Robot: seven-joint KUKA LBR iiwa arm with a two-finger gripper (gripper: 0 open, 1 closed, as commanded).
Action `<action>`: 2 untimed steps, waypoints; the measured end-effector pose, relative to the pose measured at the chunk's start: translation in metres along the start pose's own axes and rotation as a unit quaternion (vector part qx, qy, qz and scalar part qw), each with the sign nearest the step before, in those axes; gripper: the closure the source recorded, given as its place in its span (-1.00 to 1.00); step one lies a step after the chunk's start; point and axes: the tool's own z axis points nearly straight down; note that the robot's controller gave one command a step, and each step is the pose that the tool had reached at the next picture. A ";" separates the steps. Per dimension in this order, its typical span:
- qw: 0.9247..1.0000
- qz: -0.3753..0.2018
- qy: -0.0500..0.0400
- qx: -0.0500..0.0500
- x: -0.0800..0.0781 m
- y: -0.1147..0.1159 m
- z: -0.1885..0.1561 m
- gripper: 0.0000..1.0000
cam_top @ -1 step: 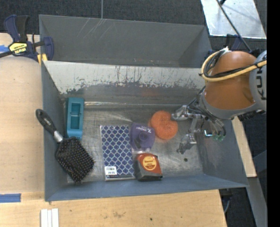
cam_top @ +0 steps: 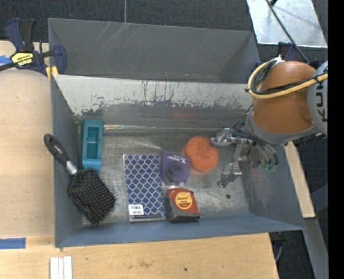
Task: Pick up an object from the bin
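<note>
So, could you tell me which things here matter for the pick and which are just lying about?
Job: gripper, grey bin, orange ball nearest the gripper.
Lying about: purple lump, tape measure, blue patterned packet, teal block, black hairbrush.

Grey bin (cam_top: 160,57) holds teal box (cam_top: 92,143), black brush (cam_top: 92,196), blue-latticed card (cam_top: 143,182), purple lump (cam_top: 174,166), orange ball (cam_top: 201,153).

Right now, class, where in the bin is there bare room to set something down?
Bare bin floor: along the back wall between the teal box and the orange ball, and the corner at the view's lower right, below the end effector. Crowded: middle front, where the blue patterned packet, purple piece and tape measure bunch together.
</note>
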 end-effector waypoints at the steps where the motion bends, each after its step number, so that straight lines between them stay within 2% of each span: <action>1: 1.000 -0.003 -0.003 0.000 -0.026 0.037 0.043 -1.00; 2: 0.998 0.056 -0.003 0.000 -0.051 0.025 0.037 1.00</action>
